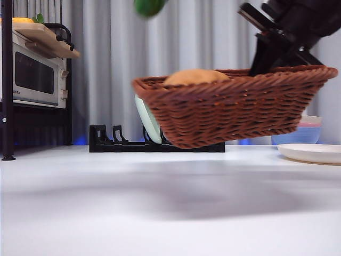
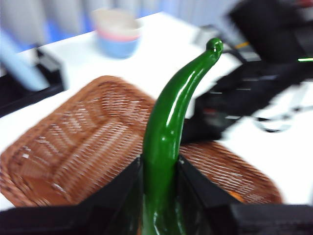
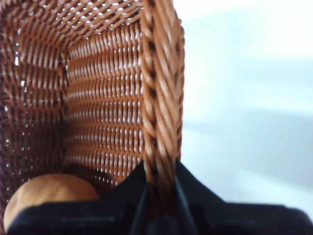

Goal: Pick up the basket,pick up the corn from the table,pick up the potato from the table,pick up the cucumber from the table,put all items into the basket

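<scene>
Right gripper point(image 3: 159, 196) jaws clamp basket point(image 1: 229, 112) rim, held aloft as catch; left gripper point(image 2: 160, 196) jaws grip cucumber point(image 2: 168, 127) above basket for drop; potato point(image 1: 194, 77) inside.

The basket point(image 1: 229, 106) hangs above the desk point(image 1: 160, 208), tilted, held at its rim by the right end effector point(image 3: 160, 196). The potato point(image 1: 195, 77) lies in it. The cucumber point(image 2: 168, 142), in the left end effector point(image 2: 160, 196), is over the basket

Grey curtains point(image 1: 176, 42); white table point(image 1: 160, 213); microwave point(image 1: 32, 74) on shelf.
</scene>
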